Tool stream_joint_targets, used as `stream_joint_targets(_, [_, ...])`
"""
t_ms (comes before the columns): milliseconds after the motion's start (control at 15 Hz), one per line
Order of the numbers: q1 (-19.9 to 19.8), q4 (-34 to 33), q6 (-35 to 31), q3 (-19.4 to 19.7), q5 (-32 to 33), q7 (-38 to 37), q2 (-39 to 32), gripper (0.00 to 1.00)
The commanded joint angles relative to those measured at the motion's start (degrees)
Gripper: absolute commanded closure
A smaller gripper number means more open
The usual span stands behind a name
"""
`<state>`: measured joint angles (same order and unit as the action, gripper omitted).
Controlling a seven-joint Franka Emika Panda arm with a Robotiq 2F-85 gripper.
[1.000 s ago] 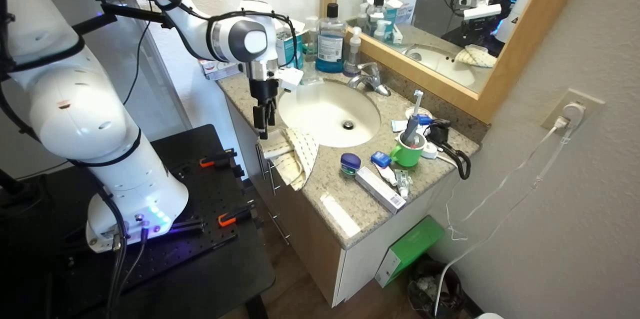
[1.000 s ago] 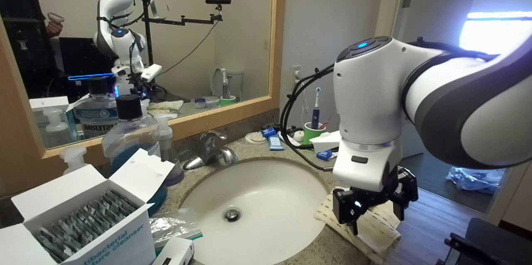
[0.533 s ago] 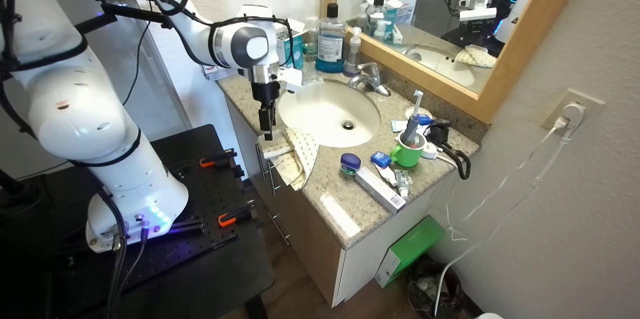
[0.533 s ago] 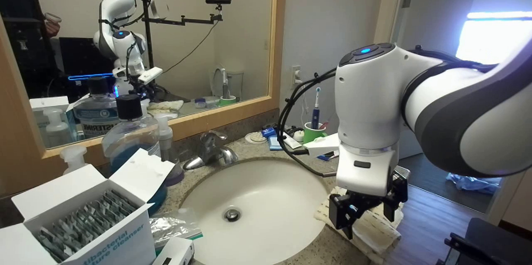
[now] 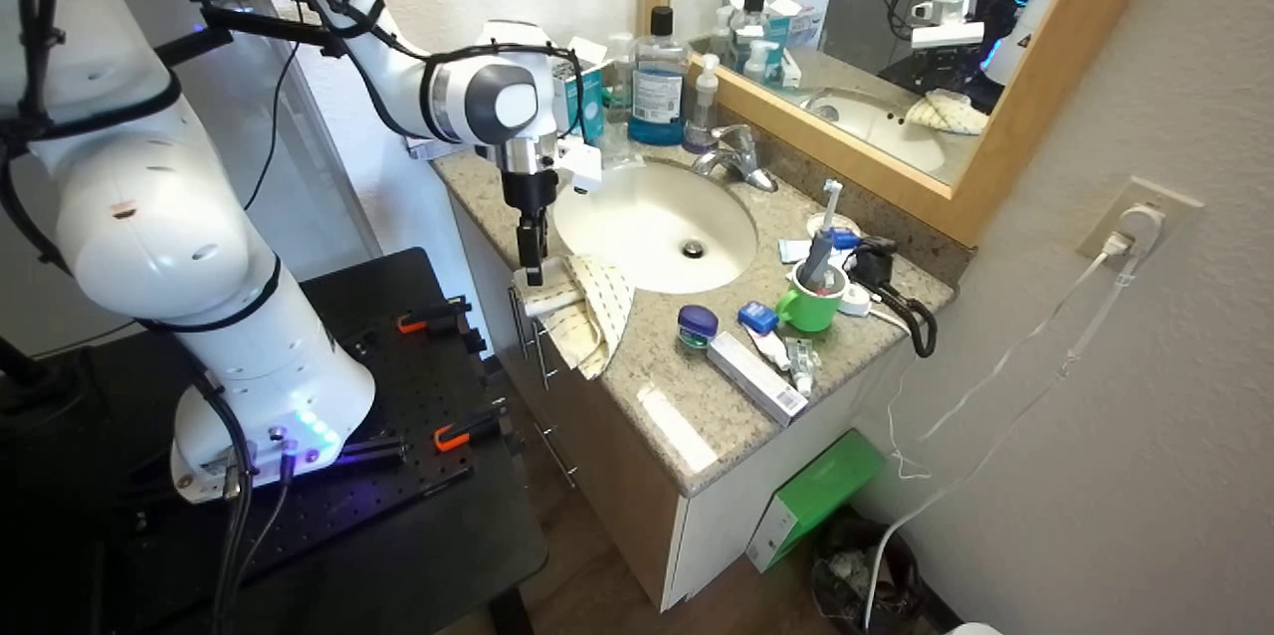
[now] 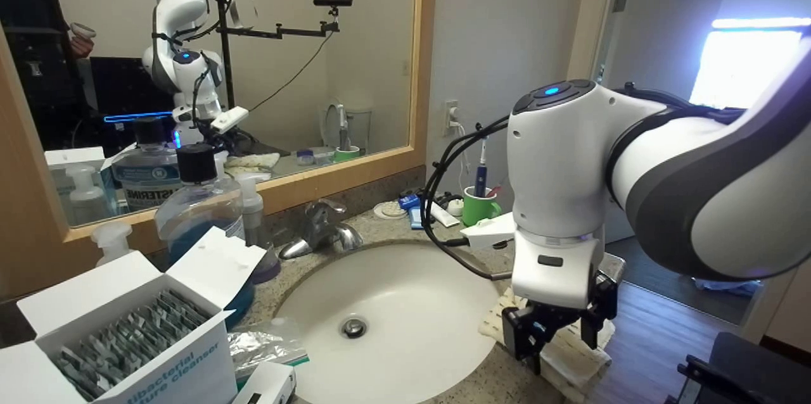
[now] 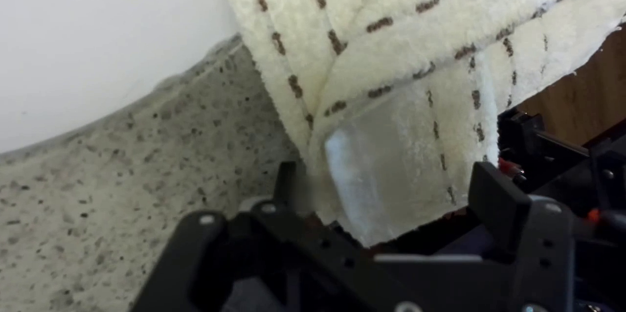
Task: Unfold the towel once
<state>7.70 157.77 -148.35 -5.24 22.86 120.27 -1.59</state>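
One cream towel [image 5: 605,302] over the front edge of the speckled counter [image 5: 652,346] beside the sink [image 5: 637,207], long axis roughly along that edge, tapered end toward the front corner nearer the mug [image 5: 808,312]. At the opposite end, a gripper [image 7: 386,175], jaws apart. Crisp folds only in the wrist view; green box [image 5: 826,491] only in an exterior view. Mirror [image 6: 285,75] behind.

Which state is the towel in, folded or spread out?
Folded: in the wrist view, the towel shows layers lapped over one another, with its dashed lines running in different directions.
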Motion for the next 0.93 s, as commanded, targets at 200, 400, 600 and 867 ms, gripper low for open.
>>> stream_joint_targets(200, [-1.3, -0.7, -1.6, -0.2, 0.4, 1.6, -1.2, 0.67])
stream_joint_targets(400, [-1.4, -0.3, -1.5, -0.2, 0.5, 1.5, -0.6, 0.88])
stream_joint_targets(600, [-1.3, 0.7, -0.4, -0.3, 1.0, 1.6, 1.0, 1.0])
stream_joint_targets(867, [-1.7, 1.4, 3.2, 0.5, 4.9, -0.6, 3.1, 0.99])
